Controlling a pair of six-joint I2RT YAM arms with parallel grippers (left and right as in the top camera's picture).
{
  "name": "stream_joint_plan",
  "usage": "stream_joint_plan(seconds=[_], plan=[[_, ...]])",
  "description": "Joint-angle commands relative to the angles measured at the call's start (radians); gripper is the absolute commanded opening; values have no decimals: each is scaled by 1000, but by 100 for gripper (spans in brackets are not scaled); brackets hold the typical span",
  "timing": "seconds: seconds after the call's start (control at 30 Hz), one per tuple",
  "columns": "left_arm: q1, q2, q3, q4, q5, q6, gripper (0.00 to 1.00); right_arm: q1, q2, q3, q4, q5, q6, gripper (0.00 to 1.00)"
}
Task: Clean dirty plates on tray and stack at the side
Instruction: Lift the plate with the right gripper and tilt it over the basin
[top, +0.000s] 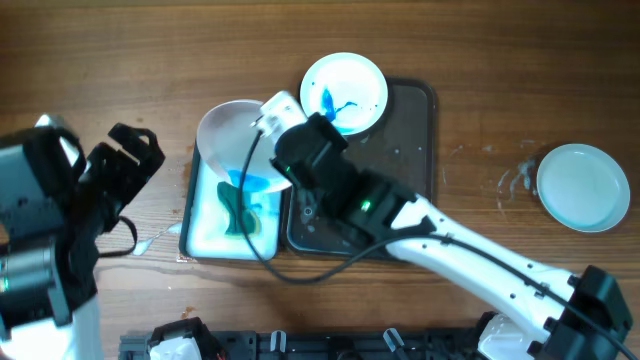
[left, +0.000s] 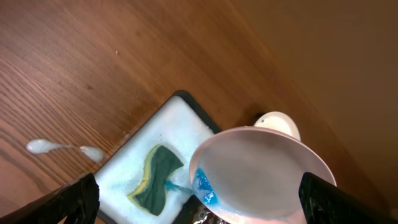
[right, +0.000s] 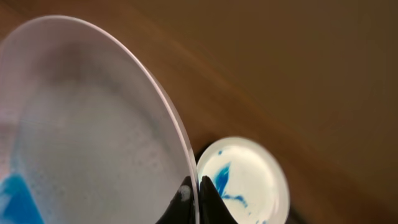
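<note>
My right gripper (top: 264, 124) (right: 194, 190) is shut on the rim of a white plate (top: 232, 140) (left: 261, 165) (right: 81, 124). The plate hangs tilted over the white tray (top: 205, 232) (left: 127, 163), with blue liquid pooled at its low edge. A second plate (top: 343, 93) (right: 245, 177) with blue smears lies at the far left end of the dark tray (top: 412, 140). A plain white plate (top: 583, 187) rests on the table at the right. My left gripper (top: 135, 150) (left: 199, 190) stands open and empty, to the left of the white tray.
A teal and yellow sponge (top: 245, 212) (left: 155, 177) lies in the white tray, in blue-tinted foam. White droplets (top: 150, 243) (left: 62, 148) sit on the wood left of that tray. A wet smear (top: 515, 178) marks the table beside the plain plate.
</note>
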Motion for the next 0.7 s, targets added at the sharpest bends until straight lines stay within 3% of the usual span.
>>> stream_joint_plan(seconds=[0.0, 0.4, 0.5, 0.67], plan=[[7, -21, 11, 4, 16, -12, 100, 58, 4, 22, 63, 164, -226, 4], [7, -9, 11, 3, 16, -12, 100, 72, 4, 22, 122, 81, -269, 4], [7, -9, 11, 3, 16, -12, 100, 73, 4, 22, 124, 81, -381, 5], [7, -9, 11, 3, 16, -12, 100, 74, 4, 22, 132, 81, -453, 5]])
